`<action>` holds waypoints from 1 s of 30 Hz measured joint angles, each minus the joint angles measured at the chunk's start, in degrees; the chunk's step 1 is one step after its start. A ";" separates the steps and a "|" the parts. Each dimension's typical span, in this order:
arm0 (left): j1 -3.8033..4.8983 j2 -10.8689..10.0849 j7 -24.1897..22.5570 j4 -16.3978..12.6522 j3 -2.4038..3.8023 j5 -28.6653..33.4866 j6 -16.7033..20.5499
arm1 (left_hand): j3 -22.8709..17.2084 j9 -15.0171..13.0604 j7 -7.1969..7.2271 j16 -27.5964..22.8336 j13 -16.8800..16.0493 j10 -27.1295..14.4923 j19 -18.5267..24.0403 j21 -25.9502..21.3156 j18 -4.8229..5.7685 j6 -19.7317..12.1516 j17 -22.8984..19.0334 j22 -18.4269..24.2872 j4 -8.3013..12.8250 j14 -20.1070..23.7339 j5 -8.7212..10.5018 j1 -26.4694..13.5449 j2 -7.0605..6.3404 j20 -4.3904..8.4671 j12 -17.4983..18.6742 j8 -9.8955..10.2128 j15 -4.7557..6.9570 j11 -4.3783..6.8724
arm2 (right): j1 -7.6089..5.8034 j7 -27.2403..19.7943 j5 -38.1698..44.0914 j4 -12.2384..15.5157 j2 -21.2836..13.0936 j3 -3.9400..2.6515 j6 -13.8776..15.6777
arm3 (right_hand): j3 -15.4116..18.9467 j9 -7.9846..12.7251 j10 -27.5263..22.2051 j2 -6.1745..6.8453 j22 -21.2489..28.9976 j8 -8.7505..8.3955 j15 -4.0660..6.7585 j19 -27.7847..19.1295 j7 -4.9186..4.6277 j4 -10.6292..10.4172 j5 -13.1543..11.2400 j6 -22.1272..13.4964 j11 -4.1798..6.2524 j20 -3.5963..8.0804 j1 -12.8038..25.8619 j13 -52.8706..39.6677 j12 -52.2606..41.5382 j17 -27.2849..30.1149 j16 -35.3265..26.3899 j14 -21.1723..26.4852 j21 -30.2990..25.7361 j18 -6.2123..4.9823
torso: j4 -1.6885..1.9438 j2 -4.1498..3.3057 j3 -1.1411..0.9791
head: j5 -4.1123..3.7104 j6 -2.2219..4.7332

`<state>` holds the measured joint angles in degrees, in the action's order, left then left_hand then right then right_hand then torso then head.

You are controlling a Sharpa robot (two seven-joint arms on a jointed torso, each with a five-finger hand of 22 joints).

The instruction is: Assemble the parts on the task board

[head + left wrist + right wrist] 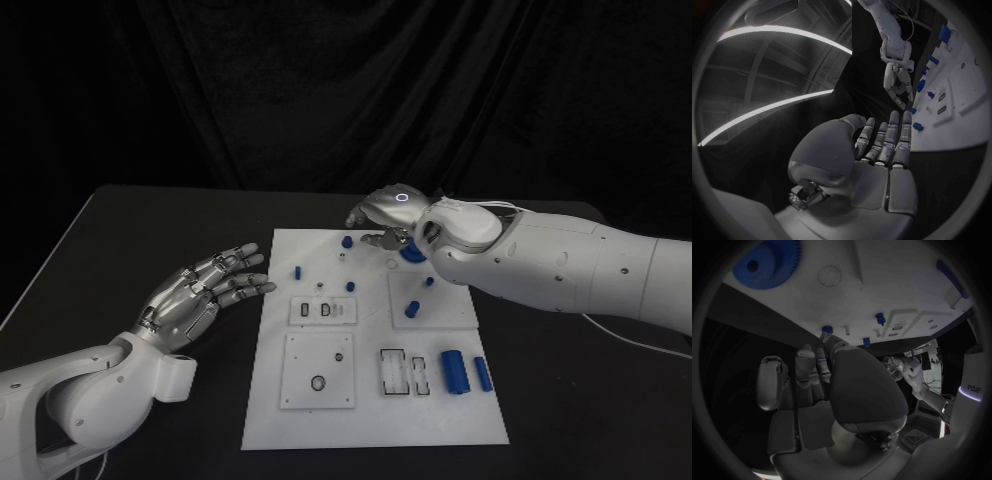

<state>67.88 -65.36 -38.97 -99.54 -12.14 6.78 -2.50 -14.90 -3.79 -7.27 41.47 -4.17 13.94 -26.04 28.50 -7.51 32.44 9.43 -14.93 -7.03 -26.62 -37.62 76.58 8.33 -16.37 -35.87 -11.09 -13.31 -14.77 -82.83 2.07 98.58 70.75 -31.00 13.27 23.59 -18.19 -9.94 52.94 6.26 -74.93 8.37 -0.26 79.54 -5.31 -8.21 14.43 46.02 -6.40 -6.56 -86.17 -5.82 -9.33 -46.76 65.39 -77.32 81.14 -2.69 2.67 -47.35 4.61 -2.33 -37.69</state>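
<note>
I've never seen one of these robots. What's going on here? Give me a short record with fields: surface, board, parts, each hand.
Surface: black table
Board: white task board, flat in the middle of the table
Parts: small blue pieces on the board, among them a blue gear and two blue cylinders lying side by side
Left hand: beside the board's left edge, fingers spread, holding nothing
Right hand: over the board's far edge, near the gear; whether it holds anything cannot be told

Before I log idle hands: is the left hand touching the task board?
Apart. In the head view the left hand lies open with one fingertip over the task board edge, raised clear of it.
</note>
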 measured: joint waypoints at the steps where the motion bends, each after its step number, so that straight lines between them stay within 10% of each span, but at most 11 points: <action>1: 0.00 -0.11 0.00 -0.03 0.00 0.00 0.00 | 0.00 0.00 0.00 0.00 0.00 0.00 0.00 0.00 0.00 0.00 0.00 0.00 0.00 0.00 0.00 0.00 0.00 0.00 0.00 0.00 0.00 0.00 | -0.60 0.05 0.00 1.24 -1.21 -0.07 0.38 | 0.00 0.00 0.54 0.00 0.00 0.00 0.00 0.00 -0.18 0.00 0.00 0.18 0.06 0.00 0.00 -0.21 -0.55 -0.14 0.00 0.00 0.00 0.01 | -0.01 0.00 0.00 | 0.00 0.04; 7: 0.00 -0.46 -0.01 -0.24 0.00 0.15 0.00 | -0.17 0.00 0.00 0.00 0.00 0.00 0.00 0.00 0.00 0.00 0.00 0.05 0.17 0.00 0.00 0.00 0.00 0.00 0.00 0.00 0.00 0.00 | -2.48 0.91 -0.02 7.24 -7.72 -0.11 0.94 | 0.00 0.13 4.87 0.00 0.00 -0.25 0.29 0.00 -0.85 0.00 0.00 1.29 1.51 0.00 0.00 -3.15 -6.69 -0.25 0.00 0.29 0.00 0.01 | -0.09 0.03 -0.01 | 0.05 0.13; 16: 0.00 -0.48 -0.01 -0.30 -0.01 0.72 0.00 | -0.24 0.00 0.00 0.00 0.00 0.00 0.21 0.00 0.00 0.00 0.00 0.05 0.24 0.00 0.00 0.00 0.00 0.21 0.00 0.00 0.00 0.00 | -2.66 2.77 -0.18 10.83 -13.48 0.58 -1.28 | 2.94 0.86 -1.76 -0.44 0.09 -2.23 2.76 -1.82 -0.55 -2.81 -2.50 3.04 5.19 2.51 3.64 -31.24 -46.84 0.42 -2.18 1.18 -4.00 -1.39 | -0.34 0.27 0.02 | 0.23 -0.24; 25: 0.00 -0.33 -0.01 -0.07 0.00 1.01 -0.04 | -0.23 0.00 0.00 0.00 0.00 0.04 0.21 0.00 0.00 0.00 0.00 0.05 0.24 0.00 0.00 0.00 0.00 0.21 -0.24 0.00 0.00 -0.04 | -1.46 4.24 -0.70 10.18 -14.22 0.76 -3.98 | 7.04 0.59 18.69 -1.46 -0.02 -2.50 2.17 -1.63 -0.75 -6.20 -5.35 3.83 5.12 2.05 9.01 -65.93 -73.40 -24.17 13.37 -4.49 -3.94 -1.38 | -0.46 0.42 0.10 | 0.28 -0.66; 30: 0.00 -0.24 -0.01 0.05 0.00 1.08 -0.09 | -0.24 0.00 0.00 0.00 0.00 0.20 0.21 -0.22 0.00 0.00 -0.05 0.05 0.24 -0.01 0.00 0.00 0.00 0.21 -0.24 0.00 0.00 -0.20 | -0.99 4.82 -0.90 9.35 -13.88 0.79 -4.68 | 8.43 0.31 30.06 -1.88 -0.01 -2.50 2.00 -0.39 -1.06 -5.82 -4.86 4.54 4.77 1.70 9.43 -69.14 -79.22 -28.19 21.54 -6.41 -2.29 -1.38 | -0.46 0.38 0.05 | 0.31 -0.66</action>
<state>67.87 -65.60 -38.98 -99.49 -12.14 7.86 -2.59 -15.13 -3.79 -7.27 41.47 -4.17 14.14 -25.83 28.29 -7.51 32.44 9.38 -14.88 -6.80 -26.62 -37.62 76.58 8.33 -16.17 -36.11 -11.09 -13.31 -14.97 -83.81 6.89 97.68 80.10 -44.88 14.06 18.91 -9.76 -9.63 83.00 4.38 -74.94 5.87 1.74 79.15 -6.37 -14.02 9.57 50.56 -1.64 -4.86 -76.74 -74.95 -88.55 -74.95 86.93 -83.73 78.85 -4.07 2.21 -46.96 4.66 -2.02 -38.35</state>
